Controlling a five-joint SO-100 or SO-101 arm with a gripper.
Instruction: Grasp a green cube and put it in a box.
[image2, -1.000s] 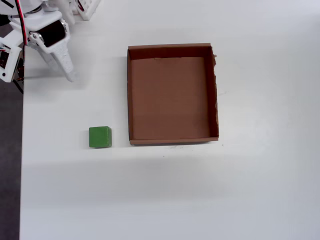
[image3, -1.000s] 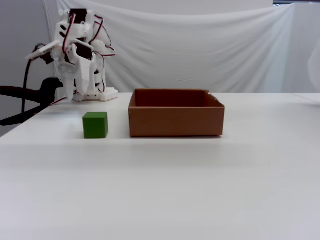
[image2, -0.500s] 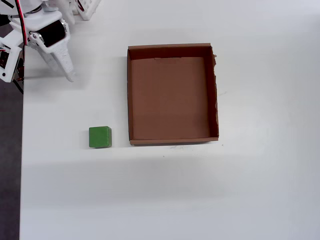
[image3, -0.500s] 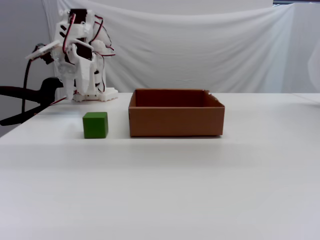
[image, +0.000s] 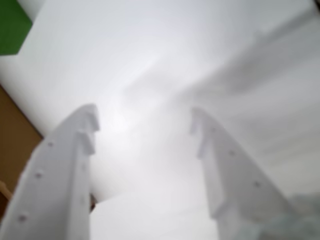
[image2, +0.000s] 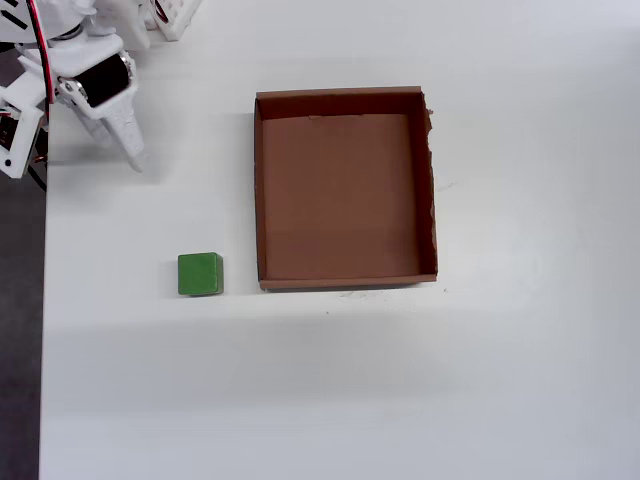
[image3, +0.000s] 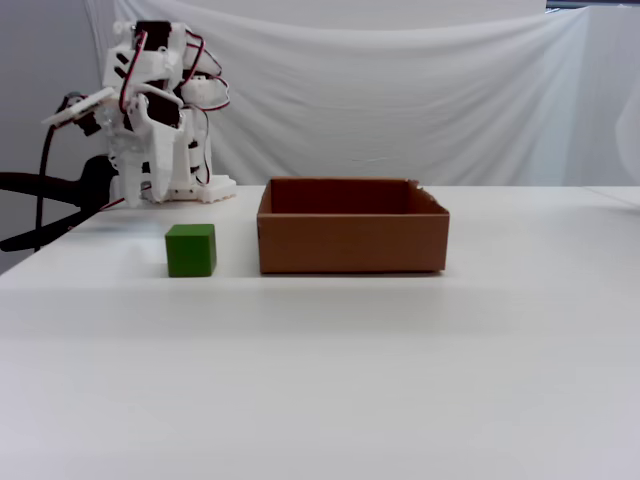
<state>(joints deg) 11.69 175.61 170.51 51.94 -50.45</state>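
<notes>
Your green cube (image2: 200, 274) sits on the white table (image2: 320, 390), just beside the box's (image2: 346, 283) near left corner in the overhead view, not touching it. Beyond the box's far left corner, your gripper (image: 142, 122) hangs spread open, holding nothing

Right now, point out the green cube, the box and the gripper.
green cube (image2: 200, 274): overhead view, middle of its top face.
box (image2: 340, 195): overhead view, bare brown floor.
gripper (image: 142, 122): wrist view, the gap midway between its spread white fingertips.
</notes>
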